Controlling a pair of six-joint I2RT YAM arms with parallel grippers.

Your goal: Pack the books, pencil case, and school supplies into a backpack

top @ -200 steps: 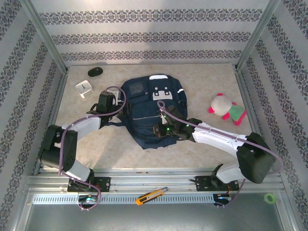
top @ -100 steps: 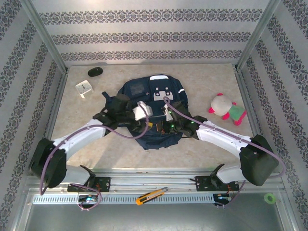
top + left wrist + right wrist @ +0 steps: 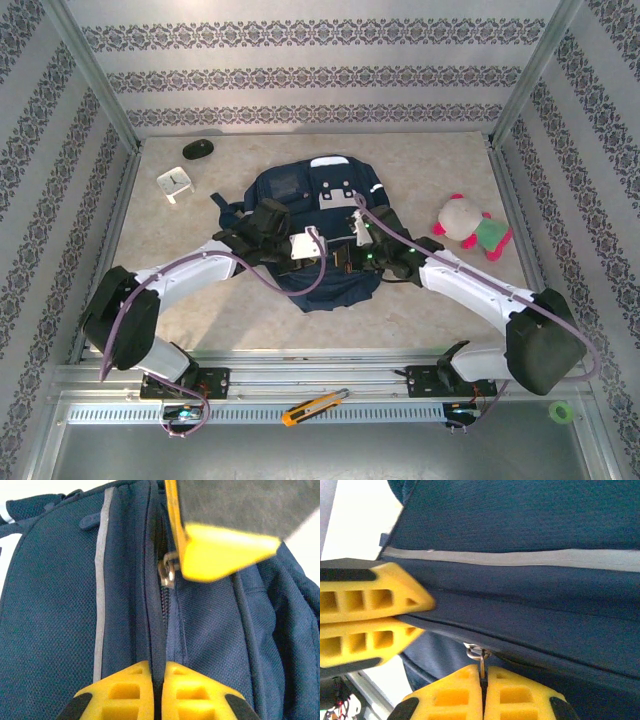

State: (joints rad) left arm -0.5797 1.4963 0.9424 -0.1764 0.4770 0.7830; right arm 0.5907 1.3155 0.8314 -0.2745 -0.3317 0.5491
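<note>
**Left pincer.** The left pincer [image 3: 154, 669] has its yellow fingers pressed together. They are clamped on a raised fold of navy fabric at the zip seam of the backpack [image 3: 50, 610]. No gap shows between the tips apart from the pinched cloth. From the fingertips the zip line runs straight ahead to the zipper pull [image 3: 167, 573]. A grey strip [image 3: 100, 580] lies parallel to the zip line, just to the pincer's left.

**Right pincer.** The right pincer [image 3: 482, 672] is closed tight on the metal zipper pull [image 3: 479, 654], with the ring standing just past its fingertips. The other pincer's fingers cross ahead and to its left, gripping the same seam. The two pincers are close but do not visibly touch.

**Task item.** The backpack lies flat on the desk [image 3: 440, 170], directly beneath both pincers and spreading away from them on every side.

**Arms.** The left arm [image 3: 190, 270] bends its elbow outward at the near left, and its forearm sweeps rightward over the bag. The right arm [image 3: 470, 285] has its elbow out at the near right, and its forearm angles inward. The two wrists meet over the middle of the bag.

**Other items.**
- A plush toy [image 3: 468, 225] lies well to the right of the right pincer.
- A white clock [image 3: 172, 183] and a black mouse [image 3: 198, 149] lie well beyond and to the left of the left pincer.
</note>
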